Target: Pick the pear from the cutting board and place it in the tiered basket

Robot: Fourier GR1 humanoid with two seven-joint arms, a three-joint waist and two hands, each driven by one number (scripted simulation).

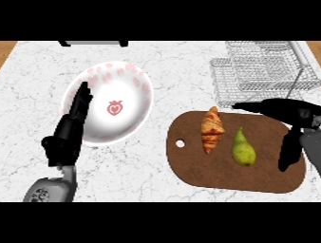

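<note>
Pear (242, 149) lies on the brown cutting board (261, 178), narrow stem end pointing away from the robot; skin yellow-green, darker at the rounded base. No writing or brand legible anywhere; only marking is a small red strawberry emblem at the centre of the white plate (132, 85), which also carries a ring of pale red spots near its rim. Right hand (295, 114) over the board's right side, just right of the pear and apart from it: thumb hanging down over the board's right side, fingers reaching left above the board's far edge, spread and holding nothing. Croissant (212, 129) on the board, just left of the pear. Wire tiered basket (265, 71) beyond the board. Left hand (69, 133) well left of the board, fingers straight and raised over the plate's left rim, grasping nothing
</note>
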